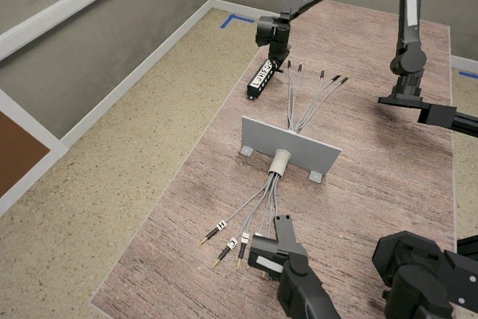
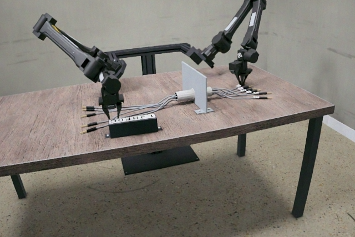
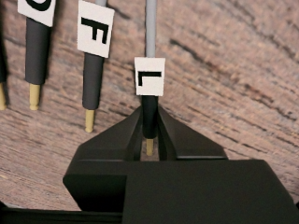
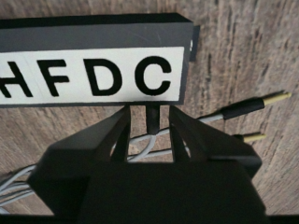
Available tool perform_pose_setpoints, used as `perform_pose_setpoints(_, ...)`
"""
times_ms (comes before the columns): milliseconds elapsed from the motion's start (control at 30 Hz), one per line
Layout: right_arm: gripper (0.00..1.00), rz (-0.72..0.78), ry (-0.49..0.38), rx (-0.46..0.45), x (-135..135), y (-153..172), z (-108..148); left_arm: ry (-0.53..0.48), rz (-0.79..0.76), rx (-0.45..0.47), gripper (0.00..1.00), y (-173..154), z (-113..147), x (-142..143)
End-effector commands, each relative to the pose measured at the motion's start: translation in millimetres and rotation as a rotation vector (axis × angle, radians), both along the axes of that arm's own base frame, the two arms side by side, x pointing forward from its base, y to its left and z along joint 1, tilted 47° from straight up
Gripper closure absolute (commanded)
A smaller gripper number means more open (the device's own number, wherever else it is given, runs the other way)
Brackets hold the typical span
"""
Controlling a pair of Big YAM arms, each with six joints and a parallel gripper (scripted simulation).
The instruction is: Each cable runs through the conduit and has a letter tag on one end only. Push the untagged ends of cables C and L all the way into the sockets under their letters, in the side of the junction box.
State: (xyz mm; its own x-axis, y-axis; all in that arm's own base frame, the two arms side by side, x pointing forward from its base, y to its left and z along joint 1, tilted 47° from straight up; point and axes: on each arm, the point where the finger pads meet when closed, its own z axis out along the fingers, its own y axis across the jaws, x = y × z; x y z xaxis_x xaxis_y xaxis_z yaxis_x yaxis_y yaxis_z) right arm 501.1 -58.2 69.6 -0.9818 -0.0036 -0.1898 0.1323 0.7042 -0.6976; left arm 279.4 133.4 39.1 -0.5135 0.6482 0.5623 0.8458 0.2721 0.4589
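The black junction box (image 1: 253, 90) (image 2: 133, 129) (image 4: 93, 38) carries a white letter strip. A black plug (image 4: 152, 123) sits in the box side under letter C; its gold tip is out of sight. My right gripper (image 4: 149, 111) (image 2: 113, 117) is partly open, with one finger on each side of this plug and a gap at both sides. My left gripper (image 3: 149, 112) (image 2: 241, 84) is shut on the L-tagged plug, whose tag (image 3: 157, 77) faces up. The C-tagged end (image 1: 231, 243) lies on the table. Which cable the plug at the box belongs to cannot be traced.
A grey upright panel (image 1: 266, 134) (image 2: 187, 77) holds the pale conduit (image 1: 279, 163) (image 2: 184, 95) between the arms. Several loose untagged plugs (image 1: 322, 74) (image 4: 243, 108) lie beyond the box. Tagged ends F (image 3: 95, 30) and H (image 1: 221, 225) lie near my left gripper.
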Motion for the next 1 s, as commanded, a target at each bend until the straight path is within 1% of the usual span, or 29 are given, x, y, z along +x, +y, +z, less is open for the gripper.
perform_pose_setpoints(0,0.65,0.01,-0.079,0.01,19,17,28,-0.005,-0.002,0.0,0.95,0,1,1)
perform_pose_setpoints(67,0.65,0.01,-0.087,0.012,20,20,31,-0.005,-0.002,0.0,0.95,0,1,1)
perform_pose_setpoints(100,0.65,-0.009,-0.073,0.01,19,10,24,-0.005,-0.002,0.0,0.95,0,1,1)
perform_pose_setpoints(133,0.65,-0.009,-0.07,0.007,18,10,23,-0.005,-0.002,0.0,0.95,0,1,1)
perform_pose_setpoints(167,0.65,0.002,-0.071,0.007,18,18,26,-0.005,-0.002,0.0,0.95,0,1,1)
perform_pose_setpoints(200,0.65,0.01,-0.086,0.011,18,25,35,-0.005,-0.002,0.0,0.95,0,1,1)
perform_pose_setpoints(367,0.65,0.01,-0.087,0.013,16,30,40,-0.005,-0.002,0.0,0.95,0,1,1)
perform_pose_setpoints(400,0.54,-0.009,-0.071,0.01,15,22,33,-0.005,-0.002,0.0,0.95,0,1,1)
perform_pose_setpoints(433,0.42,-0.009,-0.071,0.009,14,24,36,-0.005,-0.002,0.0,0.95,0,1,1)
perform_pose_setpoints(467,0.31,0.007,-0.071,0.01,14,35,38,-0.005,-0.002,0.0,0.95,0,1,1)
perform_pose_setpoints(533,0.08,0.011,-0.087,0.015,12,45,54,-0.005,-0.002,0.0,0.95,0,1,1)
perform_pose_setpoints(567,0.0,0.011,-0.087,0.016,11,50,58,-0.005,-0.002,0.0,0.95,0,1,1)
perform_pose_setpoints(667,0.0,0.011,-0.086,0.019,7,61,69,-0.005,-0.002,0.0,0.95,0,1,1)
perform_pose_setpoints(700,0.0,-0.002,-0.054,0.012,-1,49,61,-0.005,-0.002,0.0,0.95,0,1,1)
perform_pose_setpoints(733,0.0,-0.005,-0.02,0.005,-2,46,42,-0.005,-0.002,0.0,0.95,0,1,1)
perform_pose_setpoints(767,0.0,-0.023,-0.009,0.003,-5,34,39,-0.005,-0.002,0.0,0.95,0,1,1)
perform_pose_setpoints(833,0.0,-0.024,0.006,0.0,-8,30,34,-0.005,-0.002,0.0,0.95,0,1,1)
perform_pose_setpoints(967,0.0,-0.022,0.008,-0.001,-9,30,33,-0.005,-0.002,0.0,0.95,0,1,1)
